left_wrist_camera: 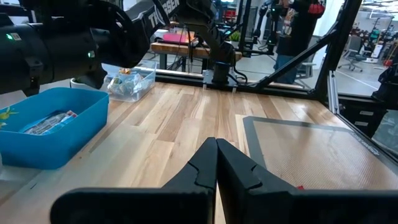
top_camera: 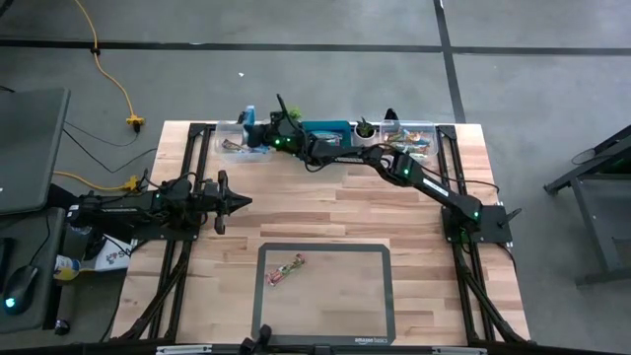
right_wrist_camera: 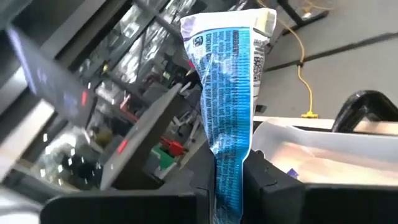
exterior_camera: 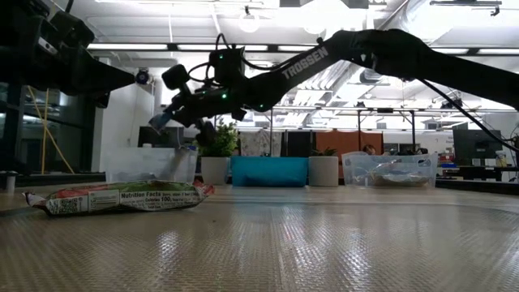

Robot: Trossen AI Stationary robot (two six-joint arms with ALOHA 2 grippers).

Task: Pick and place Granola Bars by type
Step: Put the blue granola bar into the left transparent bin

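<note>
My right gripper [top_camera: 252,124] reaches to the far left of the table and is shut on a light blue granola bar [right_wrist_camera: 227,81], held over the left clear bin [top_camera: 231,144]. A red, multicoloured granola bar [top_camera: 287,270] lies flat on the dark mat [top_camera: 379,296] near the front edge, and it also fills the foreground of the low view [exterior_camera: 117,197]. The blue bin [left_wrist_camera: 56,127] holds another bar [left_wrist_camera: 50,122]. The right clear bin [top_camera: 410,139] holds several bars. My left gripper [left_wrist_camera: 216,163] waits shut at the left side, touching nothing. My right gripper pinches the light blue bar between its two fingers, at one end of the wrapper [right_wrist_camera: 227,186]. The fingers lie about level, coming from the table's right. The rest of the bar sticks out past the fingertips, its free end [right_wrist_camera: 249,18] lifted clear above the left clear bin.
The three bins stand in a row along the far edge, with two small potted plants [top_camera: 366,127] [exterior_camera: 216,148] between them. Bare wood lies between the bins and the mat.
</note>
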